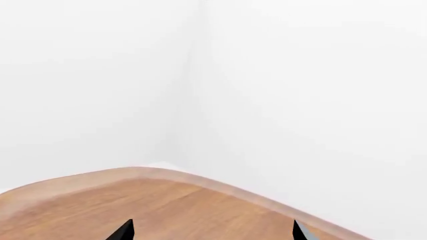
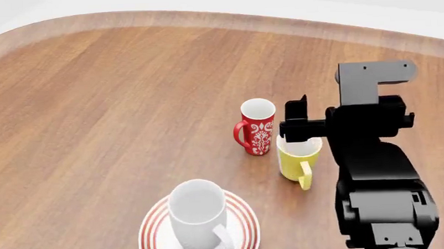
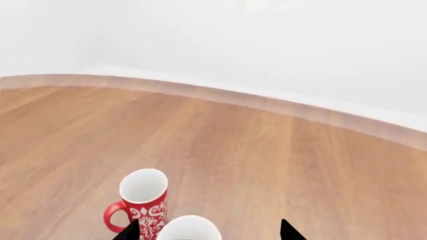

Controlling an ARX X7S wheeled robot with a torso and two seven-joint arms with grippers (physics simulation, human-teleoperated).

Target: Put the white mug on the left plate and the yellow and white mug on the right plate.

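White mug (image 2: 198, 215) stands on left plate (image 2: 153, 233); right gripper (image 2: 297, 123), fingers spread and apparently empty, is still above the yellow and white mug (image 2: 298, 160); lining up and lowering come next.

No readable text, labels, brands or numbers anywhere; red mug (image 2: 256, 126) carries only a white floral pattern, no lettering.

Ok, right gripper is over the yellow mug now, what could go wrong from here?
1. The red floral mug stands close beside the yellow and white mug; the right gripper, coming down around the rim, could knock it.
2. The yellow handle points toward the robot, so a finger could catch on it or twist the mug.
3. The right plate is in none of the views, so the drop-off spot cannot be confirmed yet.
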